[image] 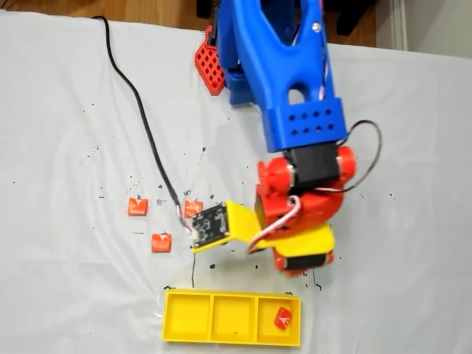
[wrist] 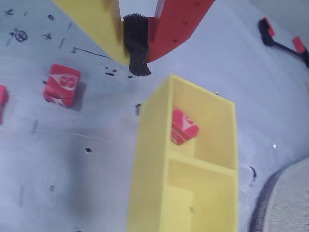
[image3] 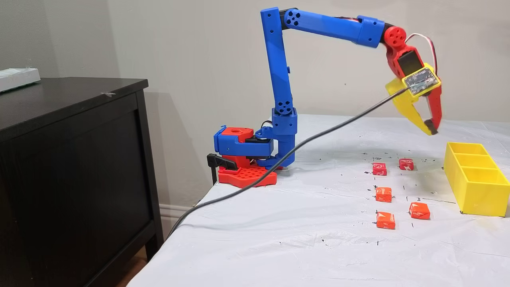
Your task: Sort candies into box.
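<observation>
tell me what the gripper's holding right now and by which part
Nothing. The gripper hangs above the table with its tips together and no candy between them.

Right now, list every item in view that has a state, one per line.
tool: shut, empty, raised above the table beside the box.
box: upright; one end compartment holds a candy, the other two are empty.
red candy in box: tilted against the compartment wall.
two red candies: loose on the cloth.
three orange candies: loose on the cloth, unsorted.
</observation>
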Controlling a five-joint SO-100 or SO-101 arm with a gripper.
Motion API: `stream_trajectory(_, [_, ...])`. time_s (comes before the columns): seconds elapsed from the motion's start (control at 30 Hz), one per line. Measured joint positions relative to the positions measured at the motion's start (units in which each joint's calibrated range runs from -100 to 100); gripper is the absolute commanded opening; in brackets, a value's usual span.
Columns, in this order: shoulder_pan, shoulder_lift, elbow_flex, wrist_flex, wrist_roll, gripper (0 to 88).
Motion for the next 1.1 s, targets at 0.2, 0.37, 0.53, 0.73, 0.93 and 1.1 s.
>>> stream_trajectory(0.2, [-1.95, 3.72, -1.45, 8.57, 1.95, 3.4])
stream_trajectory(0.37, [-2.18, 7.11, -1.45, 9.76, 2.54, 5.7])
stream_trajectory(0.53, [-2.18, 7.45, 0.34, 6.67, 2.98, 14.0])
stream_trajectory(0.73, [-2.18, 7.45, 3.68, 2.62, 3.22, 20.2])
stream_trajectory(0.93, [-2.18, 7.45, 3.68, 1.19, 3.22, 22.9])
stream_trajectory(1.1, [-2.18, 9.05, 3.68, 0.56, 3.22, 23.1])
